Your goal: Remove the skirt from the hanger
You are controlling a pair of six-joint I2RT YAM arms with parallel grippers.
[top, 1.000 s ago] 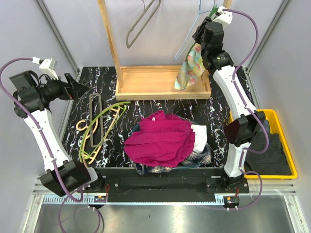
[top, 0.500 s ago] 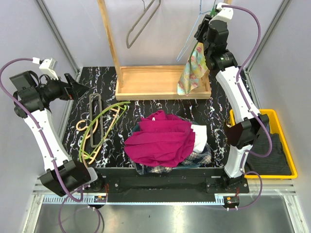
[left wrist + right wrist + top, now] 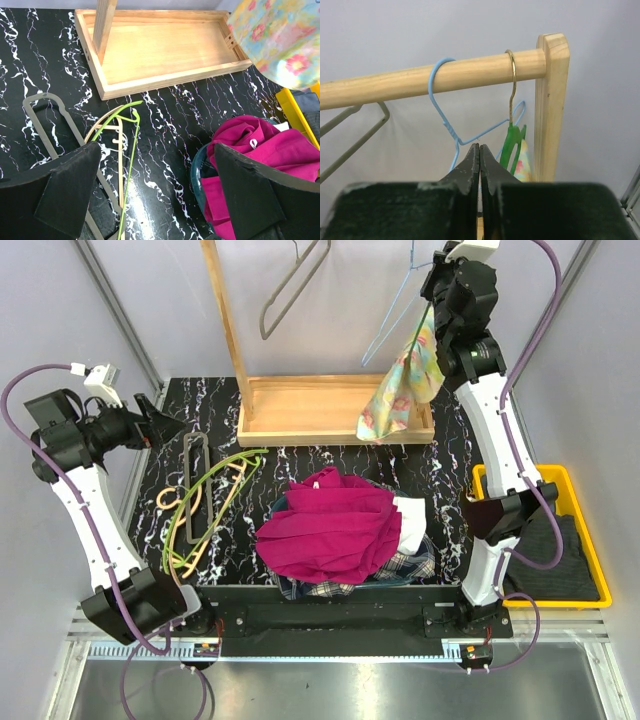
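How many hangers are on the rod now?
3: a grey hanger at the left, a blue hanger in the middle, a green hanger beside the post. More may hang out of view.

A magenta garment [image 3: 330, 530] heaps over what looks like a basin [image 3: 195, 172], loose hangers [image 3: 205, 500] lying beside it.

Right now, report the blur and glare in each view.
Right wrist: right gripper body at the bottom edge is blurred, wooden rod sharp. Left wrist: dark fingers soft, a glare patch on the table. Top: evenly lit, skirt sharp.
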